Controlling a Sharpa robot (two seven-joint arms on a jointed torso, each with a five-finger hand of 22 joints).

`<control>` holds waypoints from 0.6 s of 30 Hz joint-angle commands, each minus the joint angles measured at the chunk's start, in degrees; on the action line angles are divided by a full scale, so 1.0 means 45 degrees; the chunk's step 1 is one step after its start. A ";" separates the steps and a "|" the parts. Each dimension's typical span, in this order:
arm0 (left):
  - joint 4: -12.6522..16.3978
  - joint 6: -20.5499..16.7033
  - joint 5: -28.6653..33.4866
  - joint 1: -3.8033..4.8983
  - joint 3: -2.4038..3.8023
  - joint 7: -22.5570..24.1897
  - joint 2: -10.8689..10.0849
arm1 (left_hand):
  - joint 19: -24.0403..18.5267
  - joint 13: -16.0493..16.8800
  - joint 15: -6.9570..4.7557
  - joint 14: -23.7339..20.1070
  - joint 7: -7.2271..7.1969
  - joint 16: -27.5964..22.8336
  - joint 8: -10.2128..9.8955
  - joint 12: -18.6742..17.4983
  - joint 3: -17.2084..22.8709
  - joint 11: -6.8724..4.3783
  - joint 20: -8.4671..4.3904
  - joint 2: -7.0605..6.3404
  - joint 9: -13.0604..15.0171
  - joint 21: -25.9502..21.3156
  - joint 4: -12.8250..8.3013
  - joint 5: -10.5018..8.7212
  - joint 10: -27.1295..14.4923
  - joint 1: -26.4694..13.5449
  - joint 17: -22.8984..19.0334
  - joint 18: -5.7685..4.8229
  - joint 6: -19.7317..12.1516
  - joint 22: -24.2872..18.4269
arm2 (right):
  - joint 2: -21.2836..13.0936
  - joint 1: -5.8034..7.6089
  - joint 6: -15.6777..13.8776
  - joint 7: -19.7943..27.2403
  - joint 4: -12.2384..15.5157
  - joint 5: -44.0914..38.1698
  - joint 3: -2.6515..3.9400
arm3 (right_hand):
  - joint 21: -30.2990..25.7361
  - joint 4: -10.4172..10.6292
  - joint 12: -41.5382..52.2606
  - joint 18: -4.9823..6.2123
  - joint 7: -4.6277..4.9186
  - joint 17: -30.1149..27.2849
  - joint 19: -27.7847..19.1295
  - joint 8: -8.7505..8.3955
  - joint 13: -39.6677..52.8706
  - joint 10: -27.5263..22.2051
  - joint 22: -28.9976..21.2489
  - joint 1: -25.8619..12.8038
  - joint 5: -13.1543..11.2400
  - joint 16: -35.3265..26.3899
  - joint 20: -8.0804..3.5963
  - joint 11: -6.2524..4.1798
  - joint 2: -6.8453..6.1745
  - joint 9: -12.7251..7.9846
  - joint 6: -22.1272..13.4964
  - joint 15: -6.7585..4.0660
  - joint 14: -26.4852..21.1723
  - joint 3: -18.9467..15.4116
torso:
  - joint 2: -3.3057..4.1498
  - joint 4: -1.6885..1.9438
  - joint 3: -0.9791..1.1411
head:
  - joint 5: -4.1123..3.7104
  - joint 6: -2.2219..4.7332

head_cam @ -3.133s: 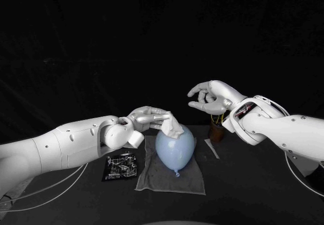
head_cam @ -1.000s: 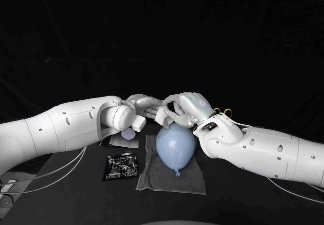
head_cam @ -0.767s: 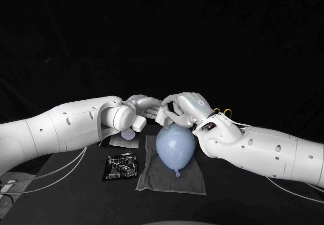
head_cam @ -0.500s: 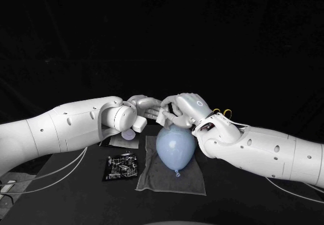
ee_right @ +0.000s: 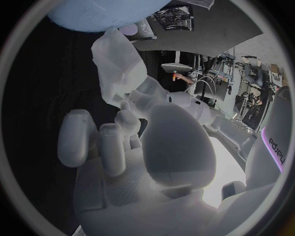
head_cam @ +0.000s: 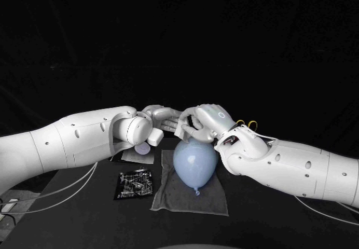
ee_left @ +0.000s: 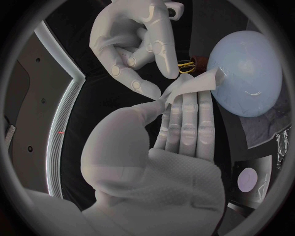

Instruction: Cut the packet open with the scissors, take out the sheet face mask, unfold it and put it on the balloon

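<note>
The pale blue balloon (head_cam: 194, 165) lies on a grey cloth (head_cam: 187, 199) in the middle of the table. Just above its far end my left hand (head_cam: 166, 121) holds the folded white sheet face mask (ee_left: 191, 86) between thumb and straight fingers. My right hand (head_cam: 205, 120) faces it with curled fingers, and its fingertips (ee_left: 147, 89) pinch the mask's near edge. The right wrist view has the mask (ee_right: 115, 68) held above the balloon (ee_right: 104, 12). The black packet (head_cam: 135, 183) lies left of the cloth. The scissors' yellow handles (head_cam: 247, 123) stand behind my right wrist.
A dark sheet with a pale round spot (head_cam: 141, 150) lies on the table under my left hand. Both forearms reach in low over the table on either side of the balloon.
My right hand has come from the back right over to my left hand and met the mask. Over the last second both hands have barely moved.
</note>
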 commanded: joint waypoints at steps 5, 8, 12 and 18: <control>0.0061 0.0213 0.0251 0.0025 0.0017 0.0217 0.0032 | 0.0113 0.0001 -0.0003 0.0104 0.0035 0.0067 0.0048 -0.0086 -0.0081 0.0017 -0.0038 0.0154 0.2137 0.0080 0.0017 0.0044 -0.0101 0.0001 -0.0021 0.0111 -0.0078 -0.0009 | -0.0012 -0.0008 0.0409 -0.0170 -0.0087 -0.0287 -0.0001 | -0.0064 0.0072 -0.0008 -0.0069 -0.0004 0.2255 0.0141 -0.0056 -0.0011 0.0008 0.2115 -0.0093 -0.0080 0.0019 0.0051 0.0042 -0.0099 -0.0016 0.0066 0.0041 0.1049 -0.0043 | -0.0003 -0.0008 0.0002 | -0.0004 -0.0006; 0.0095 0.0305 0.0302 0.0025 0.0018 0.0224 0.0029 | 0.0129 0.0000 -0.0005 0.0122 0.0043 0.0072 0.0055 -0.0095 -0.0086 0.0020 -0.0052 0.0175 0.2149 0.0081 0.0004 0.0044 -0.0112 0.0024 -0.0025 0.0112 -0.0100 -0.0014 | 0.0012 -0.0011 0.0500 -0.0198 -0.0141 -0.0293 -0.0003 | -0.0101 0.0076 -0.0036 -0.0062 -0.0003 0.2245 0.0131 -0.0067 -0.0038 -0.0013 0.2106 -0.0110 -0.0081 0.0011 0.0051 0.0043 -0.0116 -0.0022 0.0060 0.0040 0.1046 -0.0055 | 0.0000 -0.0002 0.0005 | -0.0016 -0.0006; 0.0149 0.0411 0.0336 0.0024 0.0019 0.0232 0.0016 | 0.0142 -0.0002 -0.0005 0.0137 0.0052 0.0077 0.0059 -0.0105 -0.0089 0.0025 -0.0063 0.0192 0.2158 0.0081 -0.0005 0.0044 -0.0126 0.0043 -0.0029 0.0112 -0.0120 -0.0017 | 0.0065 -0.0014 0.0588 -0.0216 -0.0209 -0.0296 -0.0005 | -0.0117 0.0082 -0.0051 -0.0059 -0.0001 0.2224 0.0126 -0.0078 -0.0051 -0.0025 0.2102 -0.0129 -0.0082 -0.0004 0.0051 0.0044 -0.0131 -0.0027 0.0056 0.0040 0.1039 -0.0067 | 0.0004 -0.0002 0.0000 | -0.0014 0.0001; 0.0252 0.0515 0.0383 0.0023 0.0020 0.0250 -0.0008 | 0.0169 -0.0005 -0.0003 0.0164 0.0070 0.0085 0.0071 -0.0122 -0.0097 0.0035 -0.0083 0.0226 0.2180 0.0083 -0.0024 0.0044 -0.0146 0.0080 -0.0037 0.0111 -0.0159 -0.0023 | 0.0118 -0.0019 0.0667 -0.0242 -0.0293 -0.0255 -0.0006 | -0.0139 0.0097 -0.0056 -0.0055 0.0003 0.2226 0.0119 -0.0092 -0.0054 -0.0031 0.2097 -0.0155 -0.0086 -0.0003 0.0052 0.0046 -0.0131 -0.0034 0.0051 0.0040 0.1039 -0.0076 | 0.0004 0.0006 -0.0001 | -0.0026 -0.0003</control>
